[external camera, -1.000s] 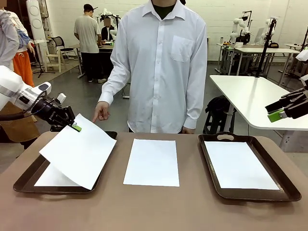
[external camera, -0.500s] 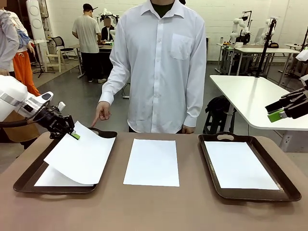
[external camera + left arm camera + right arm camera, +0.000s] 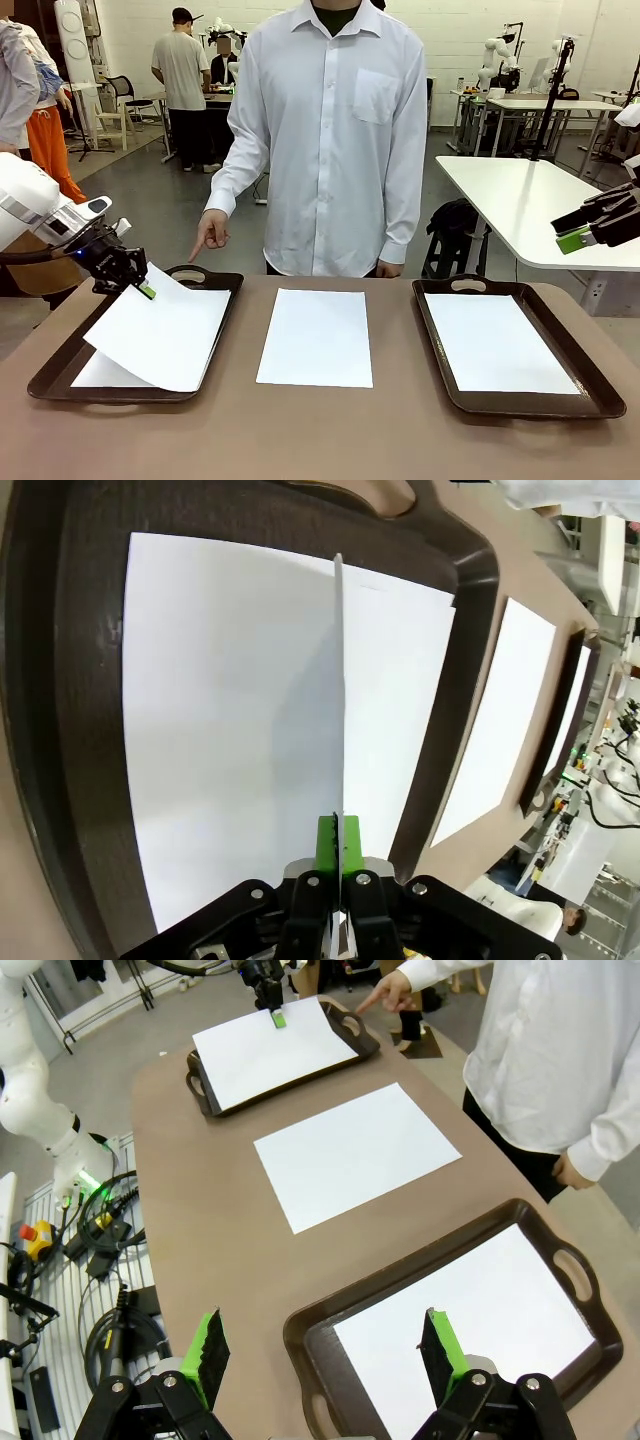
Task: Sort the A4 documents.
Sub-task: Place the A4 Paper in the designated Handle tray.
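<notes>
Brown table in an open workshop, with a person standing at its far side. Left: my left gripper, jaws clamped together on the upper corner of the held sheet, one of the A4 documents. Over the last second these jaws have sunk and drawn back to the left. The sheet hung tilted and clear of the left tray; it now slopes down from the pads, and its free end appears to rest inside that tray. It lies on top of the lower sheet, which is flat in the tray. My reading is that this placement is all but finished, and what remains is to part the jaws and let the corner drop. Just beyond the jaws, near the tray's far handle, the person's hand points downward. Centre: the middle sheet lies flat on the bare table, well to the right of my left jaws and in neither tray; it looks like the next one to sort. Right: the right tray holds a single flat page, the right-tray sheet. My right gripper hangs high to the right of that tray, jaws wide apart and empty, the tray lying below and ahead of the pads
</notes>
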`<state>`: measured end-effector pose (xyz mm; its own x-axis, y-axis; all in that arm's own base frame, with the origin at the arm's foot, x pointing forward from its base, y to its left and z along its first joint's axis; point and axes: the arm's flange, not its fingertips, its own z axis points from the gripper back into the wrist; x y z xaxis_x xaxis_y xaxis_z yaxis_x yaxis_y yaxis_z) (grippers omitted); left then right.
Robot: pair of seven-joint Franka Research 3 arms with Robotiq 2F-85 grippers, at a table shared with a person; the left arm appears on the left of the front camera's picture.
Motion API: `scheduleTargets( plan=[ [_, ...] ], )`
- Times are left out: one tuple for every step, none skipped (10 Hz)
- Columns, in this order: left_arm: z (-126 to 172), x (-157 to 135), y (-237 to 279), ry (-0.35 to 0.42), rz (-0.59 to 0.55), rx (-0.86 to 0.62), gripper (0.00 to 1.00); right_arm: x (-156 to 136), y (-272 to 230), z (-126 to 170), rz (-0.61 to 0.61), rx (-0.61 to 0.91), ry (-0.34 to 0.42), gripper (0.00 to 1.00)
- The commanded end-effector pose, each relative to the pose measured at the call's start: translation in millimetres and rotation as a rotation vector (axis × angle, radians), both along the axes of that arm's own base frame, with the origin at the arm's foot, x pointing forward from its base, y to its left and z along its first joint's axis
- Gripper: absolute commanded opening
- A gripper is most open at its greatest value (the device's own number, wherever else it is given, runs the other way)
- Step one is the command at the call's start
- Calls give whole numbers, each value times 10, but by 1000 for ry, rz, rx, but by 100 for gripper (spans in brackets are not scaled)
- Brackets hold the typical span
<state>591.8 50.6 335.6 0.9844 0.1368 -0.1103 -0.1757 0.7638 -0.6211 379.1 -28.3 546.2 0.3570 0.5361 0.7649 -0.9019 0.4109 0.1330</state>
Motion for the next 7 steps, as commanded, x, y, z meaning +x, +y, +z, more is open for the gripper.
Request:
scheduleTargets(
  plan=[
    [26, 112, -39, 9, 13, 63, 1, 3, 6, -17, 0, -4, 5, 100],
    [9, 119, -46, 8, 20, 80, 1, 3, 6, -17, 0, -4, 5, 100],
    [-14, 116, -33, 16, 24, 99, 1, 3, 6, -17, 0, -4, 5, 100],
    [-63, 117, -15, 39, 42, 155, 1, 3, 6, -17, 0, -4, 5, 100],
    [-106, 117, -28, 45, 43, 165, 1, 3, 6, -17, 0, -4, 5, 100],
    [-134, 111, -25, 47, 51, 178, 1, 3, 6, -17, 0, -4, 5, 100],
    [-134, 108, -21, 56, 52, 185, 1, 3, 6, -17, 0, -4, 5, 100]
  ],
)
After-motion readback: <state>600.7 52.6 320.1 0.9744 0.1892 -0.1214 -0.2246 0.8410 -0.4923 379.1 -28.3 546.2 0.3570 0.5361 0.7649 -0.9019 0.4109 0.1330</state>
